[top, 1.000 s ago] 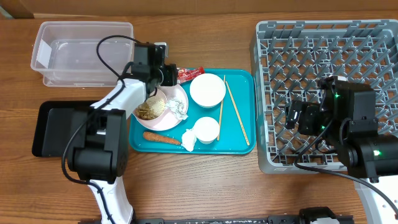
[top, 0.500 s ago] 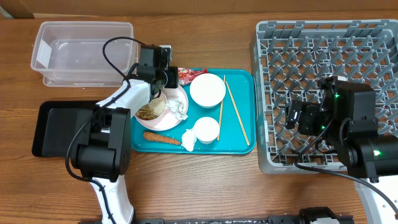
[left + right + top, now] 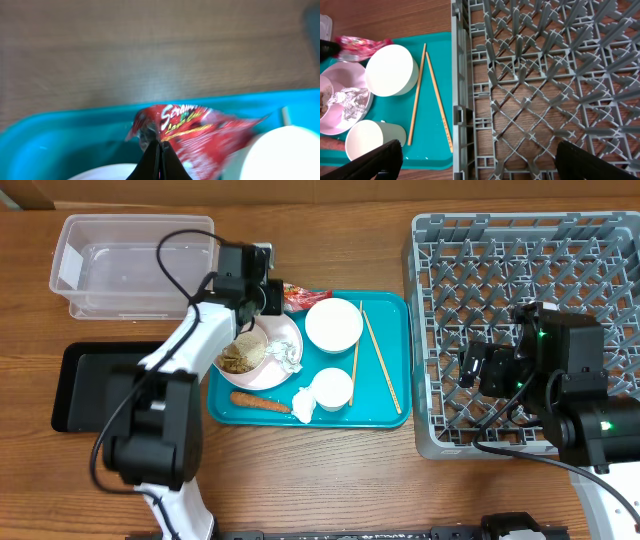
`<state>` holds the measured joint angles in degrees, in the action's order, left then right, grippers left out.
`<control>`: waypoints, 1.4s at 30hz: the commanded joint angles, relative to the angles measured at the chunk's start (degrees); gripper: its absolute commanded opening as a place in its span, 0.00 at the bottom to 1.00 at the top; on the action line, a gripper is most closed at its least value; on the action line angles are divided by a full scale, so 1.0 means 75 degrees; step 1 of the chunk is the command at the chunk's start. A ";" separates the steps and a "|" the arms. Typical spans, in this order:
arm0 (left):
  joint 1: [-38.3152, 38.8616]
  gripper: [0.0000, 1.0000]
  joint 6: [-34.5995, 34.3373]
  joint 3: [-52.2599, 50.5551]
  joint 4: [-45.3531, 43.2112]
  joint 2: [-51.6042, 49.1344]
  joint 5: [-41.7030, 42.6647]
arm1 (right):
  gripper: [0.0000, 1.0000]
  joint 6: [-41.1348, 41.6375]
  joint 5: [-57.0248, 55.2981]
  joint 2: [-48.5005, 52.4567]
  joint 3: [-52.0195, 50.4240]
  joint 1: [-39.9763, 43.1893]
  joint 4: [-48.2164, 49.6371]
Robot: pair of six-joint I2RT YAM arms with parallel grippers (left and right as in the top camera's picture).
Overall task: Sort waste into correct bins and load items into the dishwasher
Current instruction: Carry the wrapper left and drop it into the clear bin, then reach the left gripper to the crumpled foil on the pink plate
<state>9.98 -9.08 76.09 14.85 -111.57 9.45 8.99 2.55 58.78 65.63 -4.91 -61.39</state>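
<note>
My left gripper (image 3: 160,146) is shut on the left edge of the red snack wrapper (image 3: 200,131), at the back rim of the teal tray (image 3: 390,412). From overhead the wrapper (image 3: 300,298) lies just behind the white bowl (image 3: 333,325). The pink plate (image 3: 268,332) holds rice scraps (image 3: 240,356) and crumpled foil (image 3: 286,356). A carrot (image 3: 260,402), a tissue wad (image 3: 303,406), a cup (image 3: 332,388) and chopsticks (image 3: 378,358) lie on the tray. My right gripper (image 3: 480,160) hangs open and empty over the grey dish rack's (image 3: 520,270) left side.
The clear tub (image 3: 130,265) stands at the back left, close behind my left arm. The black tray (image 3: 85,385) lies at the left, partly under that arm. The rack's left wall (image 3: 460,100) runs right beside the teal tray.
My left gripper has shut on the red wrapper and lifted it slightly. The right arm has not moved.
</note>
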 commanded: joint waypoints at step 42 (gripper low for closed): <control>-0.1722 0.66 -0.0105 0.0262 0.2675 0.2649 0.0979 | 1.00 0.0003 -0.0047 -0.0020 0.0210 0.0020 -0.0169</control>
<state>-5.98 -9.50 77.21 30.06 -94.63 7.90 8.97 2.55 58.78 65.63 -4.91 -63.00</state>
